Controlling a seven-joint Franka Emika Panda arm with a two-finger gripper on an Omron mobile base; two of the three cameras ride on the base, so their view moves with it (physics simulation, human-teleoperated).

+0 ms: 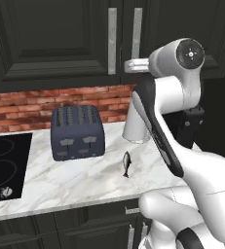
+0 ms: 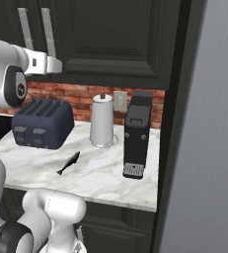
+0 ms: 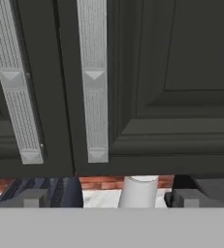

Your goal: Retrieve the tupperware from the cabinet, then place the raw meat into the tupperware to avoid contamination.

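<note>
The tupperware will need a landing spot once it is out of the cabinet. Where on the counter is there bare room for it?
The widest bare marble lies in front of the toaster, between the cooktop and the fish. A smaller patch lies between the fish and the black appliance. The back is crowded: toaster, paper-towel roll and the appliance line the brick wall.

- A home kitchen; dark panelled wall cabinet (image 1: 50, 39) with silver bar handles (image 3: 95, 82)
- Marble-look counter (image 1: 75, 182) before a red brick backsplash (image 1: 31, 107)
- Black cooktop (image 1: 4, 168); navy toaster (image 1: 77, 132); paper-towel roll (image 2: 102, 121); black coffee machine (image 2: 136, 141)
- Small raw fish (image 1: 126, 164) lying on the counter
</note>
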